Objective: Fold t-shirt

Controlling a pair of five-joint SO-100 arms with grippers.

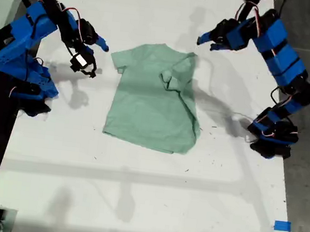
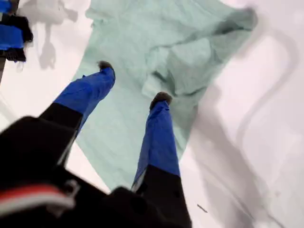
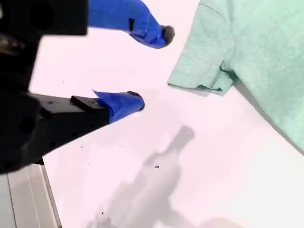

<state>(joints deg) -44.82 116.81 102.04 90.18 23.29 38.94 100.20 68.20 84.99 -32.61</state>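
My first tool (image 2: 133, 80) is hovering with its blue jaws spread, gripping nothing, over the pale mint-green cotton t-shirt (image 1: 154, 96), probably to reach the sleeve already folded inward. My second tool (image 3: 152, 66), jaws parted and empty, is hanging just beside the flat sleeve on the exterior view's left. The shirt is lying mid-way across the white desk (image 1: 135, 192); no containers are showing.
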